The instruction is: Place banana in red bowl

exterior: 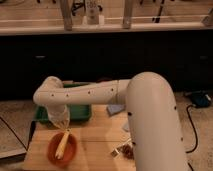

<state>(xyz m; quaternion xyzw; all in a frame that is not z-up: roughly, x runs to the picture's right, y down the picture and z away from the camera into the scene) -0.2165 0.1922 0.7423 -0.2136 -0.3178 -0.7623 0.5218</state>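
The pale yellow banana (62,144) lies inside the orange-red bowl (51,151), which stands at the front left of the wooden table. The banana's upper end leans on the bowl's far rim. My gripper (60,125) hangs straight down from the white arm, just above that far rim and the banana's upper end. Whether it still touches the banana does not show.
A green tray (80,113) sits behind the bowl, partly hidden by the arm. A pale blue item (116,109) lies to the tray's right. A small dark object (125,150) rests near the front right. The arm's bulky white link (152,125) covers the table's right side.
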